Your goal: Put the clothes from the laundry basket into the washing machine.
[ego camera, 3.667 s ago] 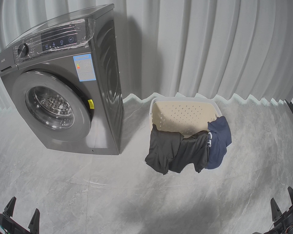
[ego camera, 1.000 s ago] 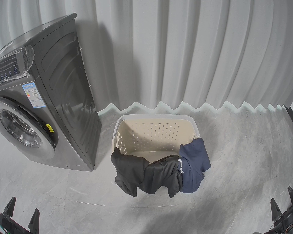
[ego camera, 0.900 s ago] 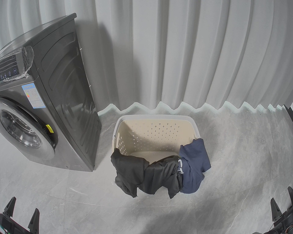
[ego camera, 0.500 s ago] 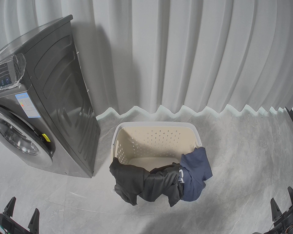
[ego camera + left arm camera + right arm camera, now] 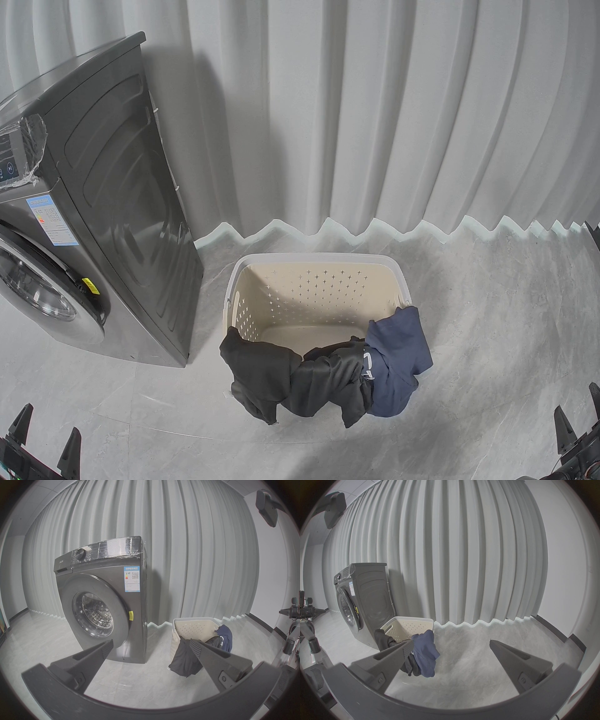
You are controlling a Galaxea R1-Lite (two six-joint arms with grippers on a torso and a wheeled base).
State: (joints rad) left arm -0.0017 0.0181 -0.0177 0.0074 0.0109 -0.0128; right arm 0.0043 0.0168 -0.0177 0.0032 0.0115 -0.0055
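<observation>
As clothes (image 5: 294, 378) drape the basket (image 5: 315, 257), the washer (image 5: 119, 206)'s shut.

The left gripper (image 5: 50, 422) sat low at seven o'clock in the head view, its two dark fingers (image 5: 70, 450) pointing up toward twelve and spread well apart. Over at five o'clock, the right gripper (image 5: 576, 403) mirrored it, fingers (image 5: 562, 431) splayed wide and aimed toward eleven. Each wrist camera looked straight out between its own pair of tapered fingers, both pairs parted, the ribbed inner pads (image 5: 195, 647) facing each other across an open gap.
</observation>
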